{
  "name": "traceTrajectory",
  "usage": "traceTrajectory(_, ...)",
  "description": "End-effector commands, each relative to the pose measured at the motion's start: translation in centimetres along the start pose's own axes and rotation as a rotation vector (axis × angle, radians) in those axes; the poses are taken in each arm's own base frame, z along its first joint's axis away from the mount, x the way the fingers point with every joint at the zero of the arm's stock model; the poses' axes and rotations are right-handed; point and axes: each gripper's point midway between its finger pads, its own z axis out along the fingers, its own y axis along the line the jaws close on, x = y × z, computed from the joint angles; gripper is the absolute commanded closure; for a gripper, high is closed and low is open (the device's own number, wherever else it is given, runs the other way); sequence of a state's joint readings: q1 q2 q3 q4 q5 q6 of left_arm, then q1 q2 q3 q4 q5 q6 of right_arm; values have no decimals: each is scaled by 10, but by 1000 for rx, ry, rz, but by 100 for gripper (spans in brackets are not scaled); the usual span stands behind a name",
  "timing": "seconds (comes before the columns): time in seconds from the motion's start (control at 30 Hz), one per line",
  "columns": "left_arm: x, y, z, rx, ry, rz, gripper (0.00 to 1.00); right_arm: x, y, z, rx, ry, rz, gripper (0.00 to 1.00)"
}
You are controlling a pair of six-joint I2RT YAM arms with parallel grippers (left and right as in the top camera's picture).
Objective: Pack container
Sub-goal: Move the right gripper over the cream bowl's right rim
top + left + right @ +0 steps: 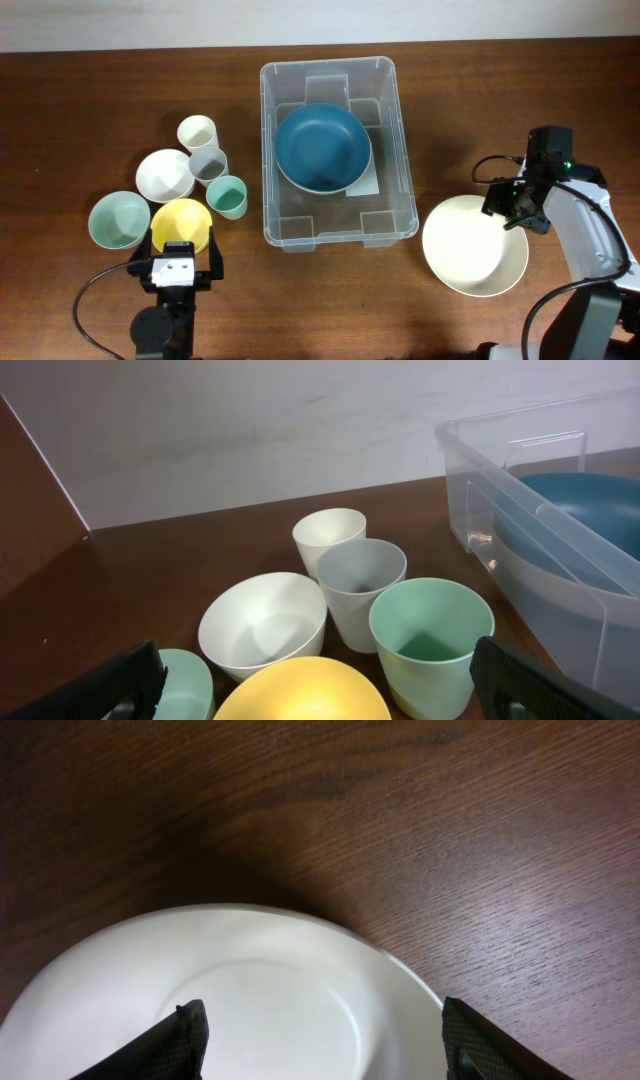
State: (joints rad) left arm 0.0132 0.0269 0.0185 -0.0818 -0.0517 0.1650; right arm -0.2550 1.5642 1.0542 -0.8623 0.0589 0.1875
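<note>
The container [403,140], a large clear bin, stands mid-table with a dark blue bowl [323,147] in it; its corner [470,480] shows in the left wrist view. A large white bowl [470,250] sits on the table to the container's right. My right gripper [508,213] hangs open over that bowl's far right rim; in the right wrist view the gripper [320,1045] has one finger over the bowl [260,1010] and one by its rim. My left gripper [185,250] stands open at a yellow bowl [180,222], which lies below and beyond its fingers [530,680].
Left of the container stand a cream cup [197,132], a grey cup [209,163], a green cup [227,196], a white bowl [164,174] and a pale green bowl [117,219]. Cables trail near both arms.
</note>
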Motion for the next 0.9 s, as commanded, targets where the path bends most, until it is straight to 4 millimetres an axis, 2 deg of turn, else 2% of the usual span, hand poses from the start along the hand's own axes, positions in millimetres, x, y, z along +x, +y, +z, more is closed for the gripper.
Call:
traceTrajectory(0.0, 1, -3, 0, 14, -4, 13, 0, 1, -2, 2, -3, 4, 21, 30)
traceTrajectory(0.43, 1, -3, 0, 14, -4, 12, 0, -2, -1, 2, -6, -8, 21, 30)
traceTrajectory(0.87, 1, -3, 0, 14, -5, 12, 0, -20, 3, 5, -22, -89, 25, 30)
